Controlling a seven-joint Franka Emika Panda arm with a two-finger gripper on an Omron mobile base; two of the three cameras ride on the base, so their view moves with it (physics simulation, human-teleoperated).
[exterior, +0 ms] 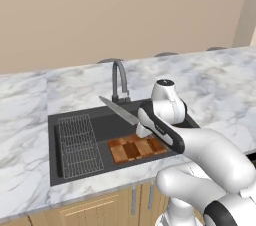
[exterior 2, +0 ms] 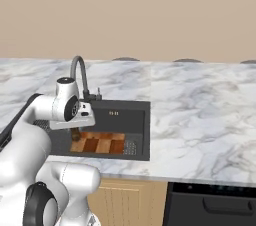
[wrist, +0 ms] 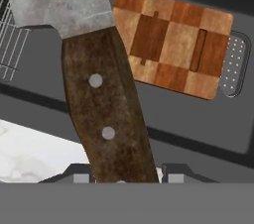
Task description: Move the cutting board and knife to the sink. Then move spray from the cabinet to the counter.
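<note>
Hand view, bottom centre: gripper point(wrist: 122, 178) pinches the knife point(wrist: 106, 114) by its dark wooden handle, riveted, grey blade running to the upper left. Behind it, upper right, the cutting board point(wrist: 173, 44) lies flat on the sink point(wrist: 208, 129) floor beside a drain; wire rack at the left edge. Left base view, centre: knife point(exterior: 119, 111) blade sticks out up-left over the basin, board point(exterior: 136, 149) below it, faucet point(exterior: 119, 81) behind. Right base view: arm hides the knife; board point(exterior 2: 100, 142) in the sink point(exterior 2: 142, 120), white marble counter point(exterior 2: 200, 110) around.
</note>
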